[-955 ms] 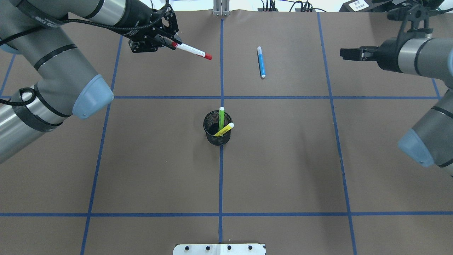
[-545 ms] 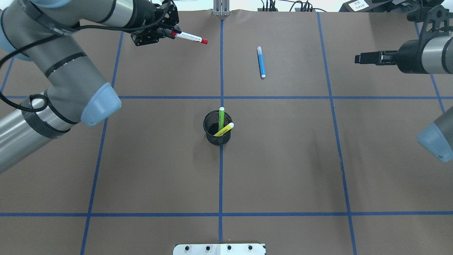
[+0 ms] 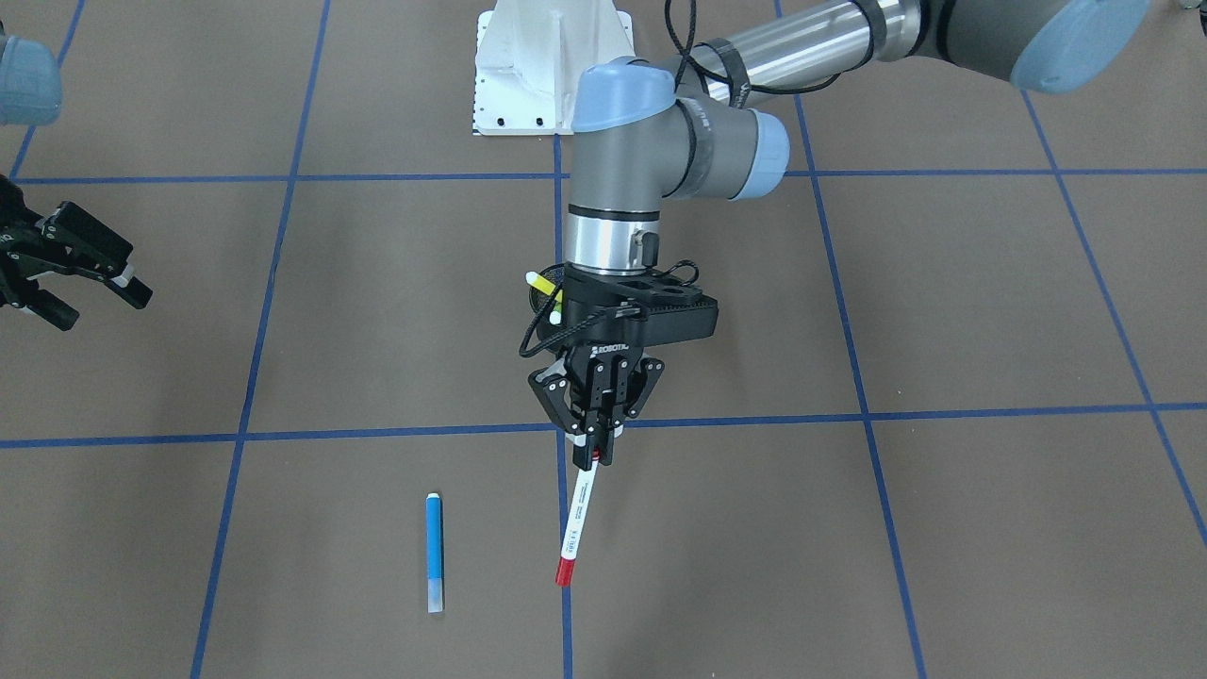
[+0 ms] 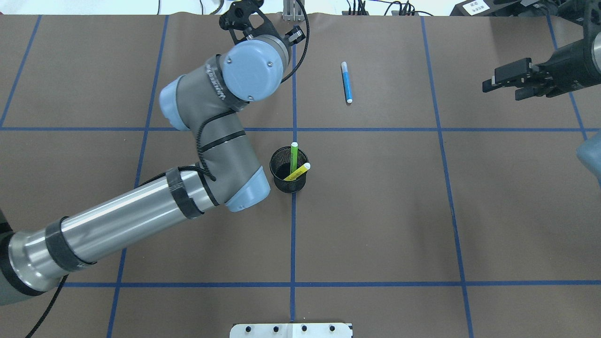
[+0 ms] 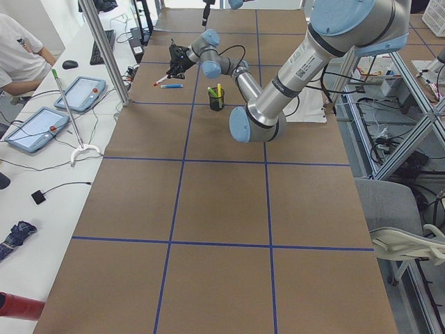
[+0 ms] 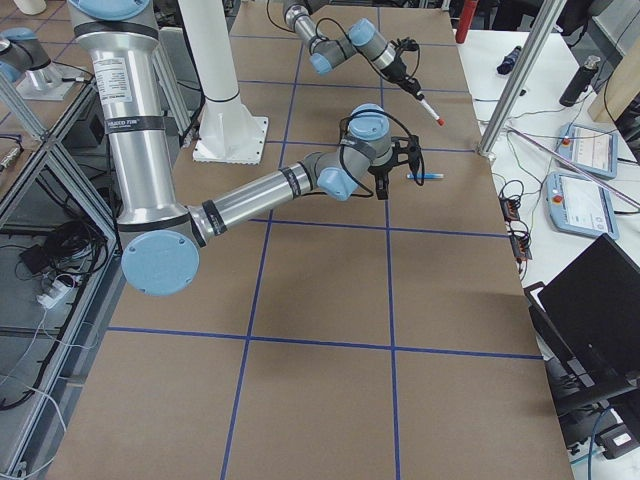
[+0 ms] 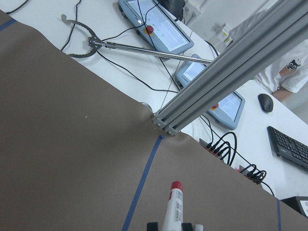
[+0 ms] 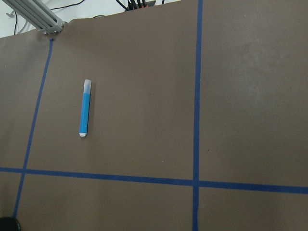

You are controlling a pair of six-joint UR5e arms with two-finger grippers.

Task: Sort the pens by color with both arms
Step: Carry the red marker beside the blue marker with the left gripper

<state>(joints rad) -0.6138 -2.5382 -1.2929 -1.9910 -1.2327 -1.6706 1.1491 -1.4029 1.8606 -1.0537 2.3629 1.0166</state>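
My left gripper [image 3: 594, 453] is shut on the white pen with the red cap [image 3: 575, 528], held above the far centre line with the cap pointing away from the base. The pen also shows in the left wrist view [image 7: 173, 207]. In the overhead view the wrist hides both. The blue pen [image 4: 346, 82] lies on the table at the far middle right; it also shows in the right wrist view [image 8: 84, 114]. The lime green pen [image 4: 294, 157] and the yellow pen [image 4: 297, 172] stand in the black mesh cup [image 4: 287, 183]. My right gripper [image 4: 500, 87] is open and empty at the far right.
Blue tape lines divide the brown table into squares. A metal post [image 4: 293, 9] stands at the far edge. The white pedestal base [image 3: 547, 66] is at the near edge. Tablets and cables [image 7: 159, 19] lie beyond the table's far edge.
My left arm has swung from the far left to the far centre line, still holding the red-capped pen. Its wrist now hides the pen from overhead. My right gripper has drawn back to the right.
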